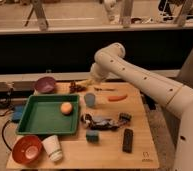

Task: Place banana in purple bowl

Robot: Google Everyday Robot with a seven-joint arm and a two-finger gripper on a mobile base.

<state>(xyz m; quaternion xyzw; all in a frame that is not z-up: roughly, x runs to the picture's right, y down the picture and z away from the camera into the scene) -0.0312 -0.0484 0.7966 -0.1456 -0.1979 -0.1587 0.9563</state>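
The purple bowl [45, 85] sits at the back left corner of the wooden table [140, 120]. A pale yellow shape, apparently the banana [83, 81], is seen at the back edge of the table, right of the bowl and just behind a dark cluster [77, 88]. My gripper [92, 78] hangs down from the white arm at the back of the table, at the banana's right end. I cannot tell whether it touches the banana.
A green tray [35, 122] holds a round orange fruit [66, 108]. A grey-blue cup [90, 99], a carrot [117, 97], wrappers [102, 121], a teal block [92, 136] and a dark remote [127, 140] lie around. An orange bowl [27, 149] and a white cup [52, 148] stand front left.
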